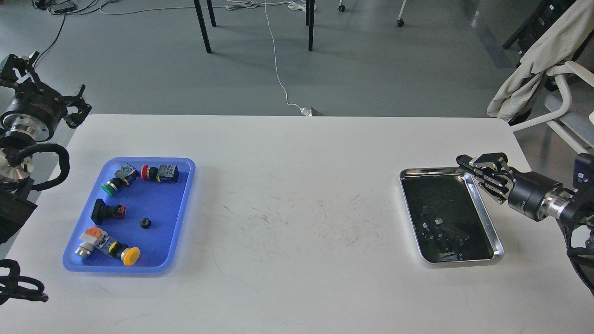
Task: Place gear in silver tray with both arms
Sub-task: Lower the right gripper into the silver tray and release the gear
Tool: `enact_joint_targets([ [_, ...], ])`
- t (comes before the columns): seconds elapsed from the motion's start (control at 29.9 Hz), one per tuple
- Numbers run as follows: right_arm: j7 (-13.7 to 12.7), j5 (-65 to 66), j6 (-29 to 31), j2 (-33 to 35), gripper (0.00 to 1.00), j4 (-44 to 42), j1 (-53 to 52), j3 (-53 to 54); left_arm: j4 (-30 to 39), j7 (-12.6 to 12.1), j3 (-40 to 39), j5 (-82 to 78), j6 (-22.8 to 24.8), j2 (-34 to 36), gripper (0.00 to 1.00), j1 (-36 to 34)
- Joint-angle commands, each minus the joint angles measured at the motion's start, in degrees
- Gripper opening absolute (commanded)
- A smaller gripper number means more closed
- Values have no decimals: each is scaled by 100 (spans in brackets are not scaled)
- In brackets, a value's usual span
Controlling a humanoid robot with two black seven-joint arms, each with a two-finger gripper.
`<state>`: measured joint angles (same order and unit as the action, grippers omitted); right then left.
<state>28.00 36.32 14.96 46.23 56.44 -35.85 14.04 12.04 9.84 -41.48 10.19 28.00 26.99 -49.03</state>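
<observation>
Nearest, bare white table (pixel 297 260) fills the foreground. Right gripper (pixel 480 174) reaches in level from the right, fingers together over the silver tray's (pixel 487 218) far right corner; nothing shows between them. Left gripper (pixel 76 107) hangs raised off the table's far left corner, claws spread, wrist bent upward. Gear (pixel 145 223), small and black, lies in the blue tray (pixel 181 218) among push buttons (pixel 160 173), well apart from the silver tray.

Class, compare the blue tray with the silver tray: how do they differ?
The blue tray is matte plastic; the silver tray is shiny metal with a dark reflective bottom. The blue tray holds push buttons and a small black gear; the silver tray holds nothing. Both are rectangular with rounded corners, resting on the white table.
</observation>
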Motion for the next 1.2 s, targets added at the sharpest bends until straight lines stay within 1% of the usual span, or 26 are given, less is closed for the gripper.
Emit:
enact_joint_targets([
  [0.0,0,7,-55,-184,5,-71,87,11,0,0,0,9,0,-1,99,-1],
  [0.13,0,-2,-177,-422,5,-203,201,55,0,0,0,9,0,-1,99,-1],
  [0.33,0,7,-169,-545,6,-414,298,-33,0,0,0,9,0,8,99,-1],
  [0.4,0,16,-151,-589,8,-545,324,-94,0,0,0,0,0,8,99,-1],
  [0.5,0,7,-160,-729,9,-590,333,-112,0,0,0,9,0,8,99,-1],
  [0.7,-14,7,-160,-756,11,-660,333,-94,0,0,0,9,0,8,99,7],
  [0.84,-31,7,-160,-756,16,-669,333,-94,0,0,0,9,0,8,99,7],
  [0.9,-40,7,-160,-756,21,-678,333,-94,0,0,0,9,0,8,99,7],
  [0.97,-110,7,-151,-747,25,-687,324,-94,0,0,0,9,0,8,99,7],
  [1.04,-172,7,-160,-747,26,-687,333,-59,0,9,0,9,0,8,99,7],
  [1.1,-172,7,-160,-747,30,-687,333,-59,0,9,0,18,0,8,99,-1],
  [1.17,-189,7,-186,-747,31,-687,333,-59,9,9,0,9,0,8,99,-1],
])
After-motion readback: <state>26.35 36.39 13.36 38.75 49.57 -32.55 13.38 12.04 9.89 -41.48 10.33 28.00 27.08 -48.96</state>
